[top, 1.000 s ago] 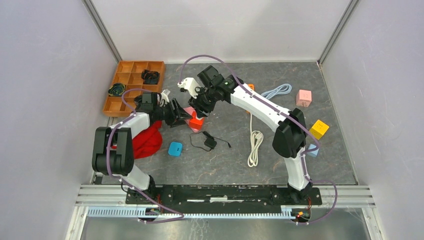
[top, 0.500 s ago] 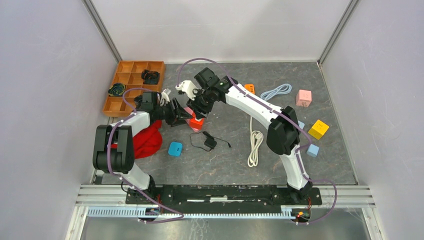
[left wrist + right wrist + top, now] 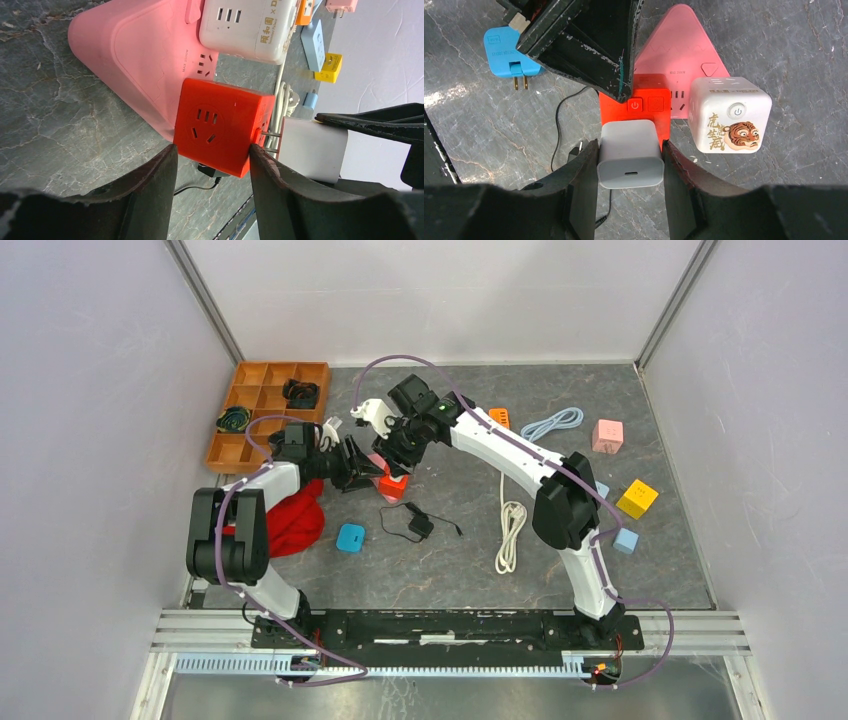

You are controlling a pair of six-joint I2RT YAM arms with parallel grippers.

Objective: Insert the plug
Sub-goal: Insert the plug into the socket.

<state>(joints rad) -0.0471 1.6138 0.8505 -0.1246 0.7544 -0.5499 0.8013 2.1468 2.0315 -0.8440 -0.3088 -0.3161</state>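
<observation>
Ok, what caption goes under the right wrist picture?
Right pincer holds a white charger at the red socket cube, next to a white tiger cube.

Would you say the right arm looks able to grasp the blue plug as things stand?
Probably not: the right gripper is shut on the white charger, though the blue plug lies uncovered nearby.

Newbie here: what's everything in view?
red socket cube: 1, red, centre
charger: 1, white, at red cube
power strip: 1, pink, beside cube
tiger socket cube: 1, white, by strip
plug adapter: 1, blue, near centre
corded adapter: 1, black, centre
cables: 2, white, light blue, right
small blocks: 4, pink, yellow, two blue, right
plug: 1, orange, far centre
tray: 1, wooden, far left
cloth: 1, red, left
left gripper: 1, black, grips red cube
right gripper: 1, black, holds charger
</observation>
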